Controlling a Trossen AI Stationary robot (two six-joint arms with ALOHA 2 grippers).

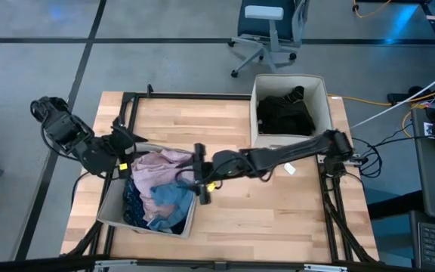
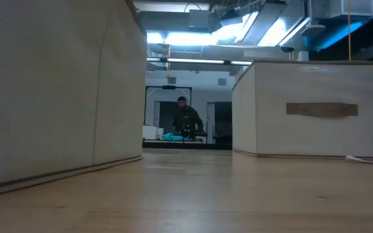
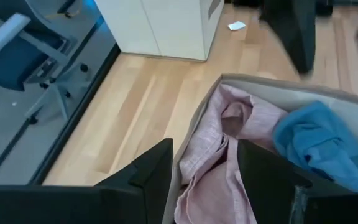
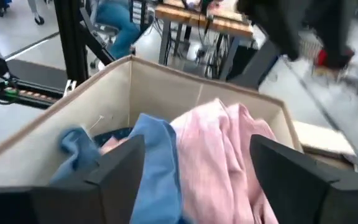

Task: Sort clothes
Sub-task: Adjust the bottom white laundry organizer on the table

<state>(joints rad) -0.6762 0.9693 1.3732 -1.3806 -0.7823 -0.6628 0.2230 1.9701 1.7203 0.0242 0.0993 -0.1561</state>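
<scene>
- Here, the right gripper (image 1: 200,175) hangs over the near bin (image 1: 110,210), at its right-hand edge, above the pile of clothes; its fingers (image 4: 114,163) stand spread apart with nothing between them, in the right wrist view.
- Directly under those fingers lie a blue garment (image 4: 157,163) and a pink top (image 4: 224,158), both inside the bin (the blue one partly draped over the pink).
- The left gripper (image 1: 127,155) sits at the bin's far left corner, its fingers (image 3: 156,169) parted and straddling the bin's wall, holding no cloth.
- In the high view the pink top (image 1: 159,168) fills the bin's far half, the blue garment (image 1: 170,202) the near right, with a dark patterned piece (image 1: 132,202) at the left.
- The far bin (image 1: 256,113) on the table (image 1: 278,219) holds black clothes (image 1: 284,112).
</scene>
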